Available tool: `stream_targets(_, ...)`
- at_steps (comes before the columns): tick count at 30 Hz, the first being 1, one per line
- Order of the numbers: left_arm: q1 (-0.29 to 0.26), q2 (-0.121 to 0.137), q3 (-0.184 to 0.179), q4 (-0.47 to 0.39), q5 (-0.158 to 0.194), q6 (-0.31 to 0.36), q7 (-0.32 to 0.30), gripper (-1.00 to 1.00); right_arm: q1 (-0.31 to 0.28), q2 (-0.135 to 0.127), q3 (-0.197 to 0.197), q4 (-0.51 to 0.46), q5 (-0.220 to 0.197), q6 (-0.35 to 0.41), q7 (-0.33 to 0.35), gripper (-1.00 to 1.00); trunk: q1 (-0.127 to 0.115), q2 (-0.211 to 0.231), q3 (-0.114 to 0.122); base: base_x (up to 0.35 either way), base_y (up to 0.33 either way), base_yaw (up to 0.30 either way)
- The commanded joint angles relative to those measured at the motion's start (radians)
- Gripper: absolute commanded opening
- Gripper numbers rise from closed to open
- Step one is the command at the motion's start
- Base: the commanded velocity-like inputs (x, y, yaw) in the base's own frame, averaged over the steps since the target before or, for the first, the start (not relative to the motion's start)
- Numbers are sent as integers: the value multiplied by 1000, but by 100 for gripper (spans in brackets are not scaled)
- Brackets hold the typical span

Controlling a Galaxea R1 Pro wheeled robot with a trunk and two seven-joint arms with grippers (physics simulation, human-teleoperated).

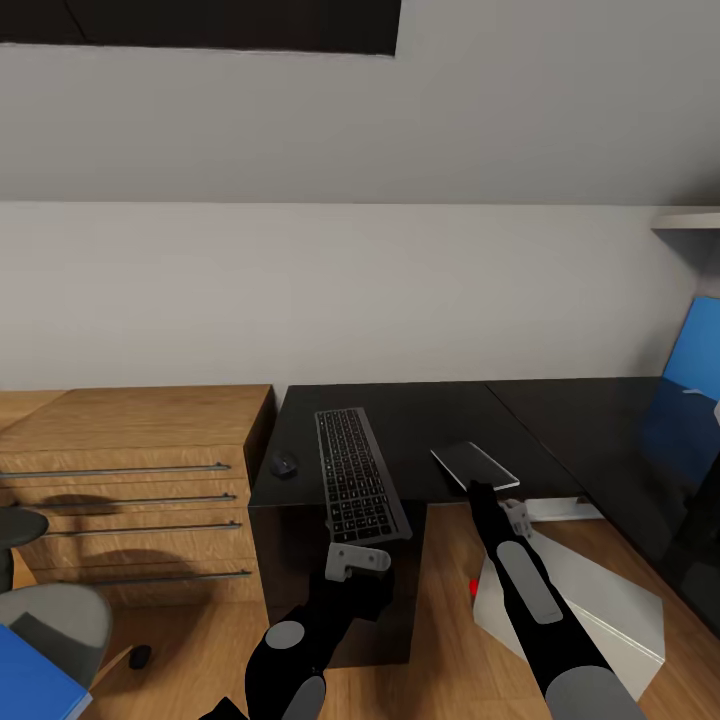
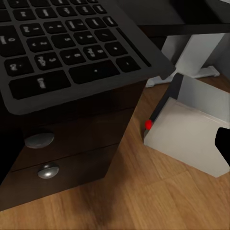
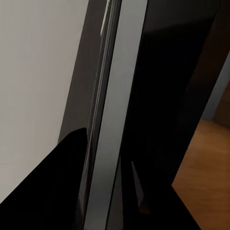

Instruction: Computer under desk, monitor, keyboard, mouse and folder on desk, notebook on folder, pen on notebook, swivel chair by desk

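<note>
Head view, folder [image 1: 35,685] cut off, chair [image 1: 55,620] partly hidden

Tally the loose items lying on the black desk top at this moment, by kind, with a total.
keyboard: 1
mouse: 1
flat glossy dark slab at the front edge, by the right gripper: 1
Total: 3

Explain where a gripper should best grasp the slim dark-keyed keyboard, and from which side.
Grip the slim dark-keyed keyboard at its near short end, which overhangs the glossy black desk edge, coming from the robot's side; that probably lets fingers close above and below the flat frame.
</note>
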Motion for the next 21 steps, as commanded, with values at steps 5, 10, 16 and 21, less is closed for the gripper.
stream_targets(5,-1,0,-1,-1,10,2,10,100,0,0,-1,27,-14,-4,-5,-100,0,0,-1,-13,0,0)
stream_targets(10,-1,0,-1,-2,10,2,10,100,0,0,-1,27,-14,-4,-5,-100,0,0,-1,-148,0,0)
stream_targets(16,-1,-1,-2,-2,10,2,9,100,0,0,-1,27,-13,-3,-5,-100,0,0,-1,-22,0,0)
stream_targets(21,-1,-6,-4,-2,10,1,8,100,0,-1,-1,27,-13,-3,-5,-100,11,-21,-11,-3,0,0)
